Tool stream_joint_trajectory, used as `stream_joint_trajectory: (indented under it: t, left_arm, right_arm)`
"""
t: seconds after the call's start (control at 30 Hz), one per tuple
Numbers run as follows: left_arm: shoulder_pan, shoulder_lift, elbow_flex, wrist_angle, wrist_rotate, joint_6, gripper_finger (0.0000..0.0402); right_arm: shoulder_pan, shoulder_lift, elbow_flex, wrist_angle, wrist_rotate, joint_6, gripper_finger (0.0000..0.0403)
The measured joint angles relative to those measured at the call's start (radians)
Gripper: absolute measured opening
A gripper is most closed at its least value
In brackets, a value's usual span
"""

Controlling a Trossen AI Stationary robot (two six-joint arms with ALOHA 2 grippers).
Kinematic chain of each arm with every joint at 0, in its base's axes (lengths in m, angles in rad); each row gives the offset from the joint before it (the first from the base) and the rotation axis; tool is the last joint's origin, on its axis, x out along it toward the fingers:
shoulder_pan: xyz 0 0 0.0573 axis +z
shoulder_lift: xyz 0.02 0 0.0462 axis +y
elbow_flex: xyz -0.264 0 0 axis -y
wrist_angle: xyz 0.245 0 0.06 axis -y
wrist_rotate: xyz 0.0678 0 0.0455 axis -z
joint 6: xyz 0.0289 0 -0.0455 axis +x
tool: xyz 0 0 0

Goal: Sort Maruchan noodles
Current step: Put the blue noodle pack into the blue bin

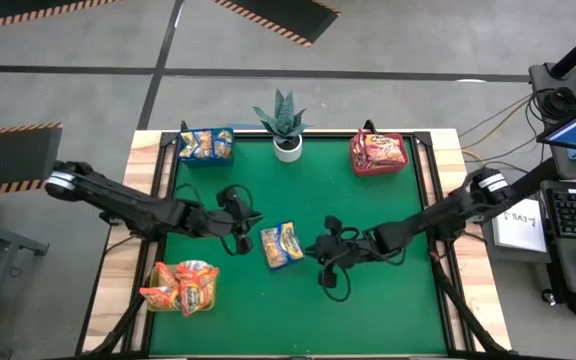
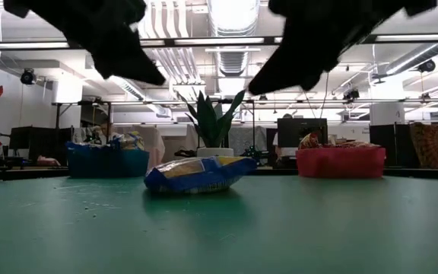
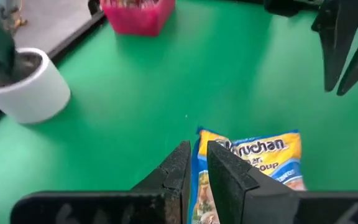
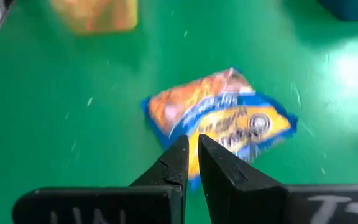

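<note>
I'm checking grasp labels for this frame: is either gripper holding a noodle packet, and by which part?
Nothing is held. The left gripper and right gripper are both shut and empty, flanking the blue-edged yellow packet, which lies free on the green mat.

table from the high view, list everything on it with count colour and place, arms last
blue-edged yellow noodle packet: one, lying flat at mat centre, between both grippers
blue bin: one, far left corner of the mat, holding blue and yellow packets
red bin: one, far right corner, holding red packets
orange packets: a pile, count unclear, in a container at the near left edge
potted plant: one, green leaves in a white pot, far edge middle
green mat: one, covering the table
left gripper: shut, empty, just left of the centre packet
right gripper: shut, empty, just right of it
</note>
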Motion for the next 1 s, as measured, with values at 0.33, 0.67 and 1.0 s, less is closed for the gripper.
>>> stream_joint_trajectory:
  t: [0.33,0.67,1.0]
  left_arm:
    - [0.024,0.163,0.012,0.01,-0.007,-0.162,0.0036]
    - [0.033,0.183,0.01,0.012,0.054,-0.22,0.008]
    - [0.036,0.243,-0.005,0.044,0.137,-0.341,0.0169]
  right_arm:
    - [-0.103,0.239,-0.042,0.418,-0.01,-0.049,0.0028]
    - [-0.15,0.359,0.009,0.353,-0.009,0.019,0.0028]
    - [-0.154,0.422,0.011,0.262,0.004,0.053,0.0028]
